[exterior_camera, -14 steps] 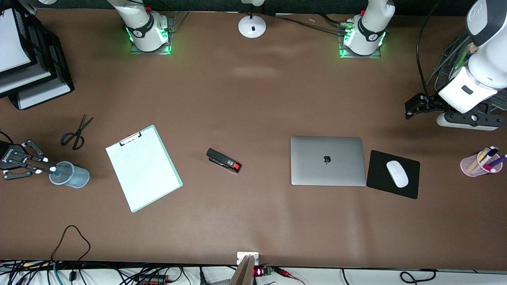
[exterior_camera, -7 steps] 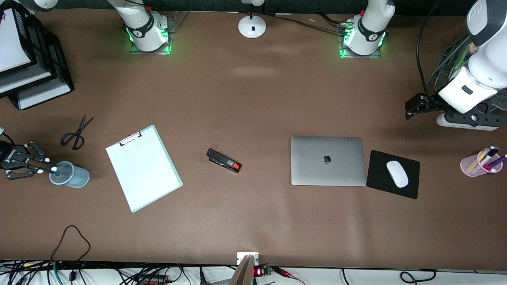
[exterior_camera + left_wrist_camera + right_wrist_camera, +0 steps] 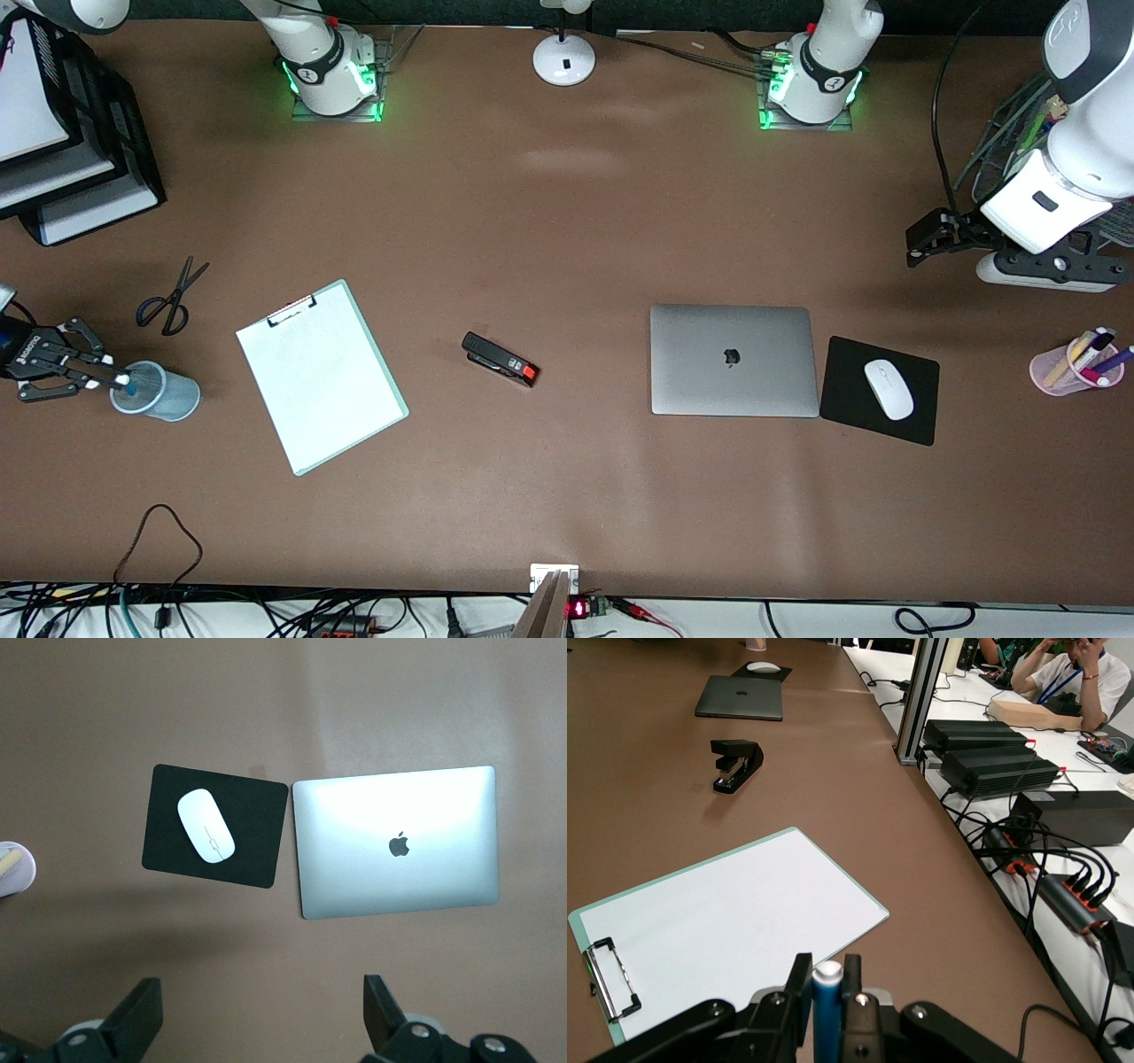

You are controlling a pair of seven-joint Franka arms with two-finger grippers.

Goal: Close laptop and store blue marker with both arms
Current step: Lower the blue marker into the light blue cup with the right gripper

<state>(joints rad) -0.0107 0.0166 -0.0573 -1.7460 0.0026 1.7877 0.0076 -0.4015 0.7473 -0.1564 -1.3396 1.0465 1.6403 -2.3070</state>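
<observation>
The silver-grey laptop lies shut, lid down, beside the mouse pad toward the left arm's end of the table. At the right arm's end, my right gripper is shut on the blue marker. The marker's tip hangs at the mouth of a translucent pale-blue cup. My left gripper waits open and empty, high above the table. Its arm hangs over the table's edge at the left arm's end.
A clipboard and a black stapler lie between the cup and the laptop, and scissors lie near the cup. A white mouse sits on the black pad. A pink cup of markers and black stacked trays stand at the table's ends.
The right gripper has shifted slightly with the marker at the cup's mouth. The left arm and the laptop have not moved.
</observation>
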